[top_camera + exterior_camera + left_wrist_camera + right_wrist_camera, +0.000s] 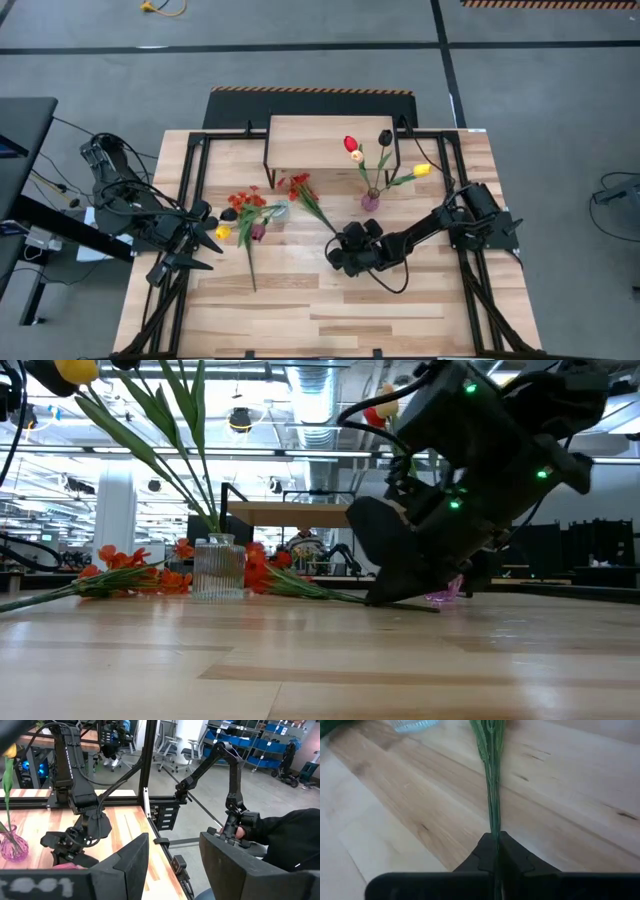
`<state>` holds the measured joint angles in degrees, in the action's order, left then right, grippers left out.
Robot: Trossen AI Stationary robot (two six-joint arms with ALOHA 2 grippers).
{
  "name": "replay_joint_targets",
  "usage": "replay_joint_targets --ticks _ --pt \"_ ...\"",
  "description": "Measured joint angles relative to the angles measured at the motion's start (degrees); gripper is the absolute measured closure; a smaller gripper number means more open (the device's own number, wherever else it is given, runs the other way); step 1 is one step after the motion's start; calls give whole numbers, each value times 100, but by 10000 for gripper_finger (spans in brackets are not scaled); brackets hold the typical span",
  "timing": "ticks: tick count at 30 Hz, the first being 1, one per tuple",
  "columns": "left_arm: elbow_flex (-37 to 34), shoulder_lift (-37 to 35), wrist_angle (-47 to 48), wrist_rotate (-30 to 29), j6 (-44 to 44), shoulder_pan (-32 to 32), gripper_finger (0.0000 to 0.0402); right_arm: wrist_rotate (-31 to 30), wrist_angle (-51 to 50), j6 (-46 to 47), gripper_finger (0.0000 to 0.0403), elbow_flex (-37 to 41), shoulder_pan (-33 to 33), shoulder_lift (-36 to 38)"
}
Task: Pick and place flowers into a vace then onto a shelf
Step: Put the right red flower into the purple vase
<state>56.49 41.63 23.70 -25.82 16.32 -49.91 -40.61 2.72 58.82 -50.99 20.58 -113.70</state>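
The flowers (300,190) in the high view: a red-orange spray lies on the table with its stem end pinched in the right gripper (340,250), so the pick step is in hand, while a pink vase (370,202) already holds tulips and the left gripper (215,225) waits half open near a clear vase (277,212). Low view: the clear vase (218,568) holds stems, the shelf (300,513) stands behind. Right wrist view: the jaws are closed on the stem (492,795); the next move probably calls for lifting and tilting it upright.

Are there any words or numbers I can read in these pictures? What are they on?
None can be read.
Blurred, mirrored white marks on the left claw, in its own wrist view: unreadable.
Black-and-orange striped tape on the floor behind the table: a warning pattern, no letters.
Nothing written on the shelf, the flowers or the right claw.
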Motion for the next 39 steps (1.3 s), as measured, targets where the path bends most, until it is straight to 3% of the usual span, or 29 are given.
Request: replay_joint_targets --ticks 12,21,39 --pt "0 72 -9 0 0 2 237 -32 -2439 1515 402 14 869 637" --pt "0 76 -34 -17 0 0 237 -99 -2368 1446 402 3 1387 966" --pt "0 76 -46 -48 0 2 237 -1226 -2325 1185 402 -17 1878 1724"
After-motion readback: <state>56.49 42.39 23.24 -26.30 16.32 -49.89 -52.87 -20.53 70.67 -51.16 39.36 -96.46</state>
